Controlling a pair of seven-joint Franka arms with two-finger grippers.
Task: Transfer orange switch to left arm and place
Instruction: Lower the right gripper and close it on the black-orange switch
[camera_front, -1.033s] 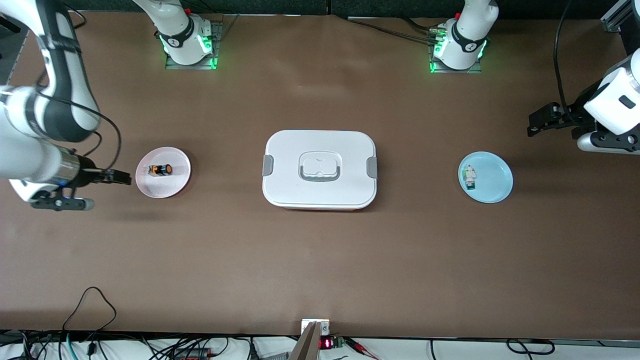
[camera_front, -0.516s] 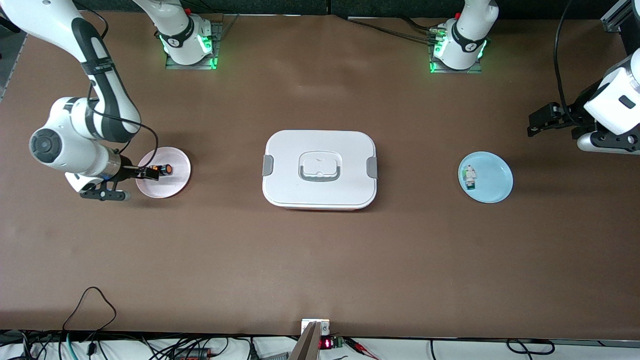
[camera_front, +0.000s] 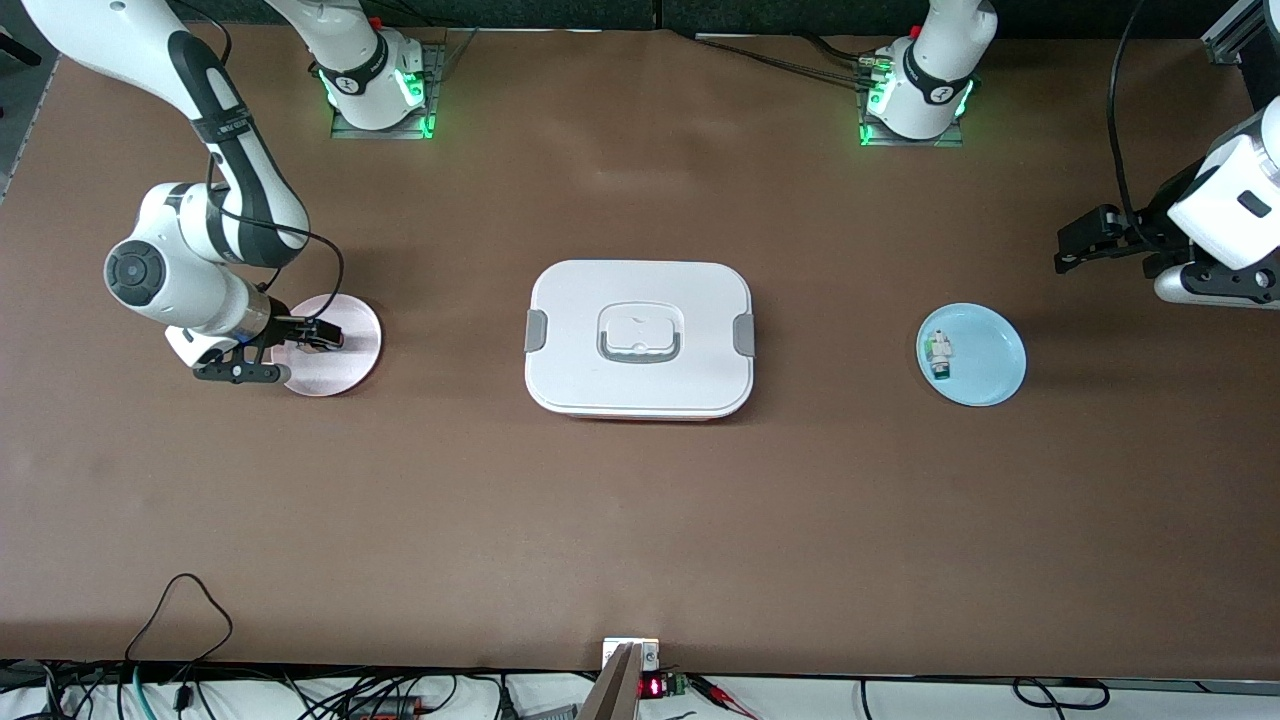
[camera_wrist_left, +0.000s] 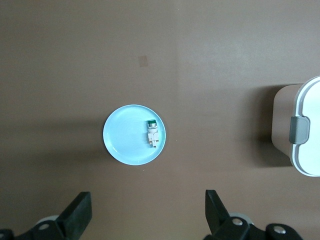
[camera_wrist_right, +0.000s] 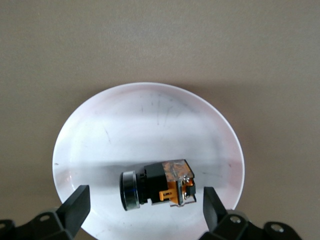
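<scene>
A brown matte bench (camera_front: 640, 520) spreads under me, cables trailing along its near edge. The orange switch (camera_wrist_right: 157, 187), a black barrel with an orange-lit body, lies on its side on the pink plate (camera_front: 350, 365) toward my right arm's end. My right pincer (camera_front: 318, 335) hangs over it, spread wide. The white box (camera_front: 640, 338) sits mid-bench. My left pincer (camera_wrist_left: 145, 212) waits, spread, above the blue plate (camera_front: 990, 360).

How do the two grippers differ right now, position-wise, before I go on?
The right gripper is down over the pink plate, its open fingers straddling the orange switch; the left gripper waits up at the left arm's end of the table, off the blue plate, nothing between its fingers. The white box lies between the plates. Both grippers are open and empty.
</scene>
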